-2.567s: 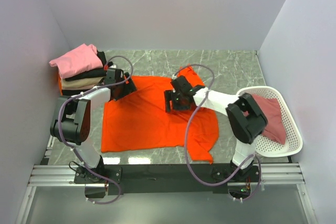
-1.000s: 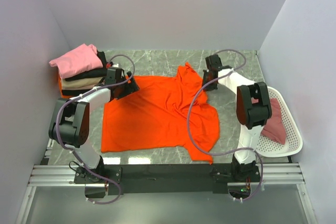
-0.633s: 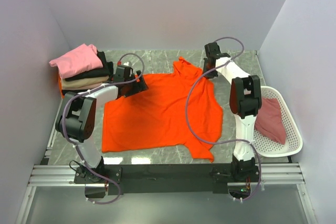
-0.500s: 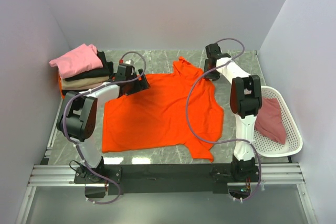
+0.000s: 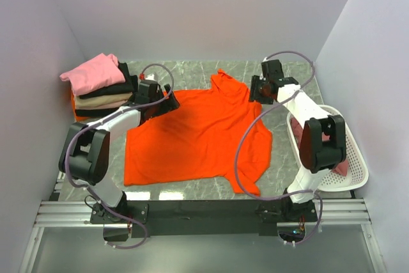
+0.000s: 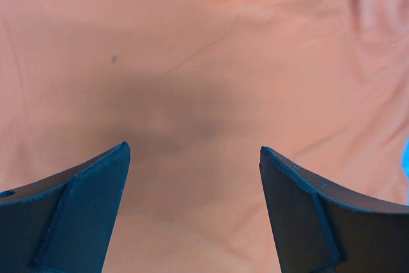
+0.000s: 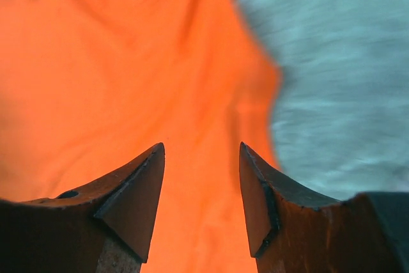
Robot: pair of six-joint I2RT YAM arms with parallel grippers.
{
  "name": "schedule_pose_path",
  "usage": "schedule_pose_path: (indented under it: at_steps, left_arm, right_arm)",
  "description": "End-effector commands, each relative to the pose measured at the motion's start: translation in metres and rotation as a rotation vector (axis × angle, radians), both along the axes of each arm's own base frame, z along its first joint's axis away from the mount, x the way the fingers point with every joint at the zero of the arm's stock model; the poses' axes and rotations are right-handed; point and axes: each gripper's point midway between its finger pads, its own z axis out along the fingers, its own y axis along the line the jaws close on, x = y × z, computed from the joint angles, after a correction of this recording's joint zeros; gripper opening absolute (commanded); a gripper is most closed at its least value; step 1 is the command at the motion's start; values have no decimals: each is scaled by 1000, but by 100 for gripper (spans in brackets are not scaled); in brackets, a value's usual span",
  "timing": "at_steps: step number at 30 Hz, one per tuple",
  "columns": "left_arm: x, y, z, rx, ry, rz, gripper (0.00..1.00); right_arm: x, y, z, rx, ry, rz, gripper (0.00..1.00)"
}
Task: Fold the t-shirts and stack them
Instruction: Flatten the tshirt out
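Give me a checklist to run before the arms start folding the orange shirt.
1. Left gripper open: ok, jaws wide apart just above the orange shirt.
2. Right gripper open: ok, above the shirt's far right edge.
3. Cloth gripped: not ok, neither gripper pinches any.
4. Shirt flat: not ok, creases along its right side.
5. Stack tidy: ok, pink shirt on top.

One large bright orange cloth t-shirt [image 5: 192, 135] lies on the grey marbled counter [image 5: 192, 71]. One stack holds six folded shirts that can be told apart: one pink [image 5: 92, 73], two black [image 5: 118, 87], one beige [image 5: 96, 101], one light pink, one orange. One dusty rose-red shirt [image 5: 341, 166] lies in one white plastic lattice basket [image 5: 359, 161]. Two grippers: left gripper [image 6: 193, 148], right gripper [image 7: 201, 146].
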Motion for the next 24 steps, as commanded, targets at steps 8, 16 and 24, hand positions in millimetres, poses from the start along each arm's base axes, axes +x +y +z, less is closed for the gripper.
schedule_pose_path:
  at_steps: [8,16,24]
  left_arm:
    - [7,-18,-50,23,115,-49,88]
    - [33,-34,-61,17,139,-71,88]
    - [59,-60,-73,-2,167,-114,88]
  right_arm:
    - [-1,55,-52,226,148,155,56]
    - [23,39,-85,249,236,84,54]
    - [39,7,-95,290,271,15,52]
